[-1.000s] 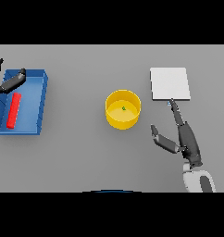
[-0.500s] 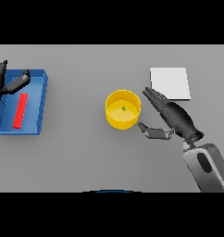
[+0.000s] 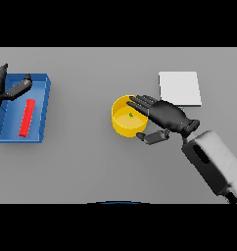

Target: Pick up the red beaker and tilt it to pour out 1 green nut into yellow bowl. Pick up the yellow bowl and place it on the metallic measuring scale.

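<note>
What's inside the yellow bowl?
A tiny green nut lies inside the yellow bowl. The right robot hand reaches over the bowl's right rim, hiding that part of the inside.

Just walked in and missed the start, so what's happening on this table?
The right hand is at the yellow bowl, fingers over its rim and thumb beside it, not clearly gripping. A green nut lies inside. The metallic scale sits bare beyond it. The left hand hangs over the blue tray holding the red beaker.
</note>
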